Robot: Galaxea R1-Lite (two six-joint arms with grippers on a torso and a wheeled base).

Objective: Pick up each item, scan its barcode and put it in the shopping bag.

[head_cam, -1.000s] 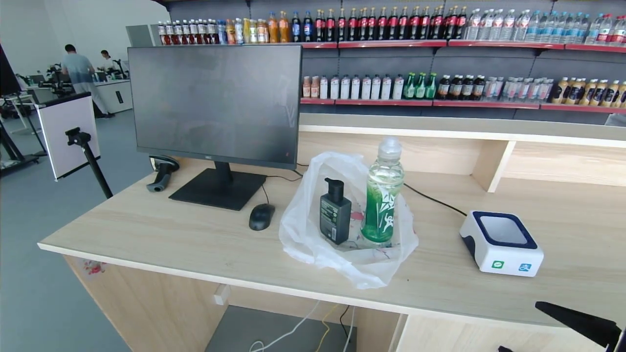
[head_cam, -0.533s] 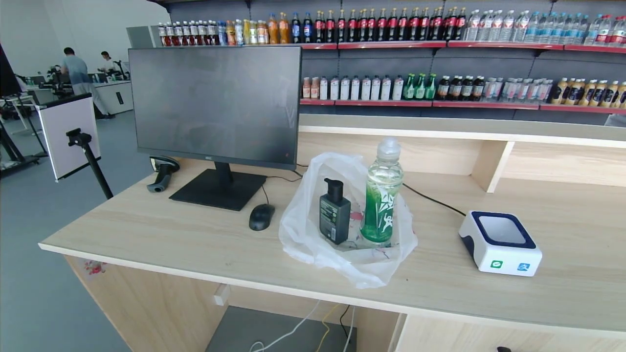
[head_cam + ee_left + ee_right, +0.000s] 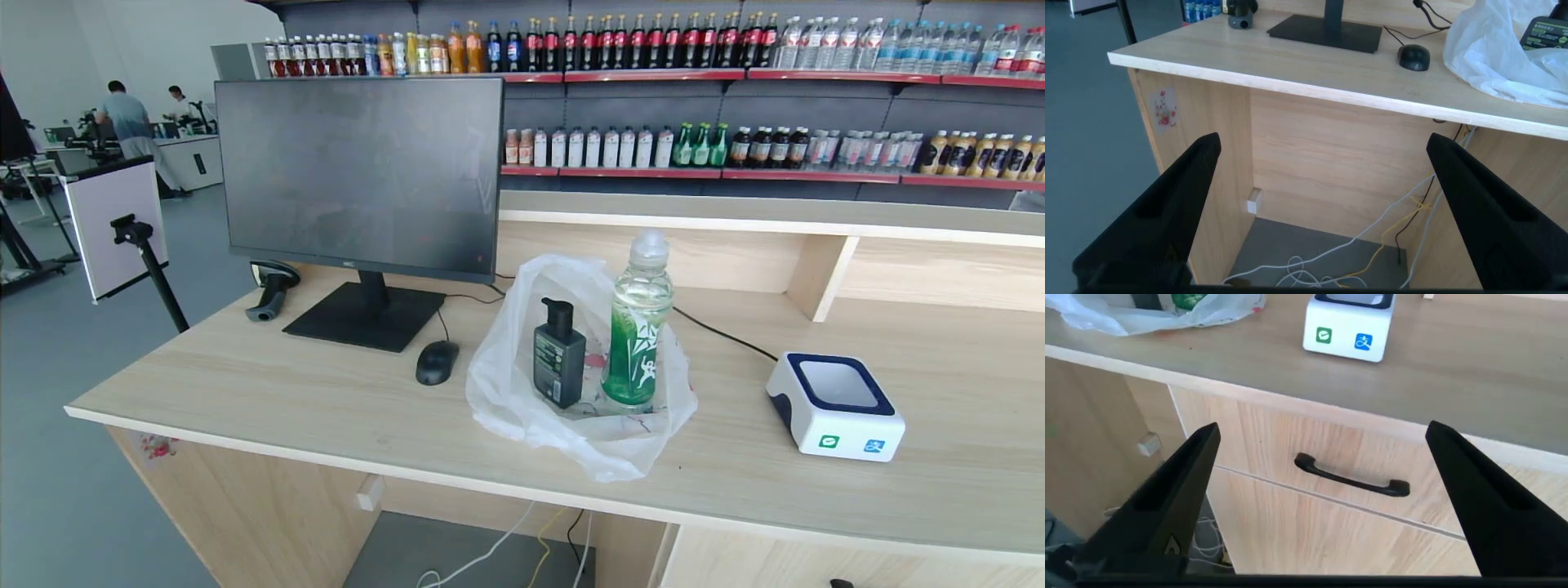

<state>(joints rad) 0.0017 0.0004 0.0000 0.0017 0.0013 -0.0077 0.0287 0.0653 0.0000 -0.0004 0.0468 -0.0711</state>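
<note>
A clear plastic shopping bag (image 3: 522, 400) lies open on the wooden counter (image 3: 286, 392). Inside it stand a black pump bottle (image 3: 559, 355) and a tall green-labelled drink bottle (image 3: 638, 327), both upright. To the bag's right sits the white barcode scanner (image 3: 837, 404). My left gripper (image 3: 1319, 220) hangs open below the counter's front edge, facing the cabinet, with the bag (image 3: 1494, 49) above it. My right gripper (image 3: 1319, 510) is open too, low in front of a drawer, under the scanner (image 3: 1347, 327). Neither gripper holds anything.
A monitor (image 3: 363, 175) on its stand, a mouse (image 3: 437, 361) and a handheld scanner (image 3: 269, 290) occupy the counter's left. A raised shelf runs along the back. The drawer handle (image 3: 1351, 475) and loose cables (image 3: 1404, 229) lie under the counter.
A black gripper tip at the lower right of the head view one second ago has dropped out of that view. The bag, bottles and scanner have not moved.
</note>
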